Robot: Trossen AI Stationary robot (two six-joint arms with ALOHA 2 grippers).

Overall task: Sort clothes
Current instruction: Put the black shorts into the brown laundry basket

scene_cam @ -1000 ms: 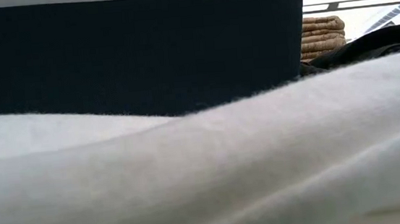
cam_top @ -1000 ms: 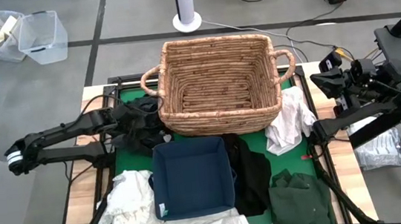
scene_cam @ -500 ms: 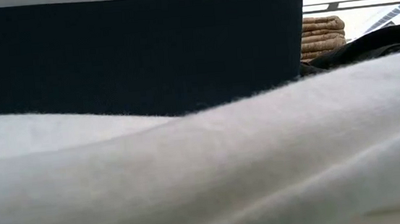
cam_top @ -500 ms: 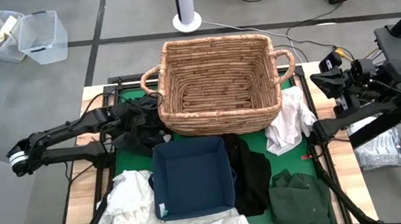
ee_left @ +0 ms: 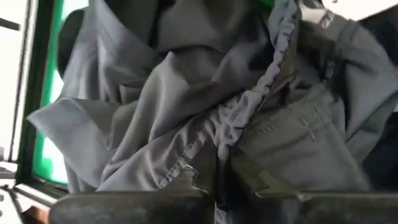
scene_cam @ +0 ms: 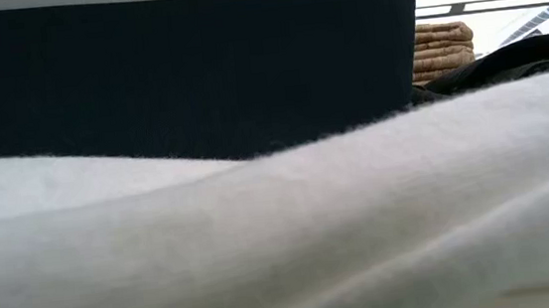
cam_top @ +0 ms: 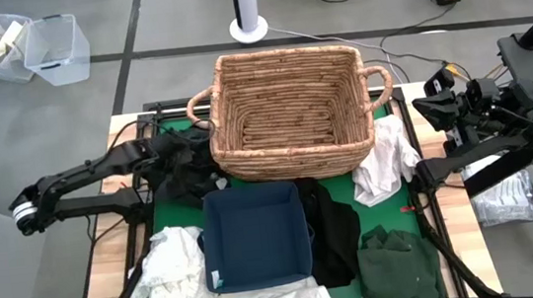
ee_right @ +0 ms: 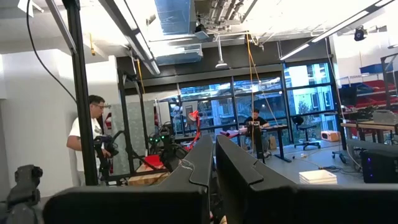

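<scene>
Right now the left gripper (ee_left: 217,186) is pinching a fold of the black garment (cam_top: 182,175) lying just beside the wicker basket (cam_top: 288,117), at its left side, its fingers pressed together on the gathered waistband. Lifting could go wrong if only a thin fold is caught, since slack cloth may be slipping free or dragging over the basket's rim. Meanwhile the right gripper (ee_right: 213,163) is waiting well apart from the basket, pressed together on nothing.
</scene>
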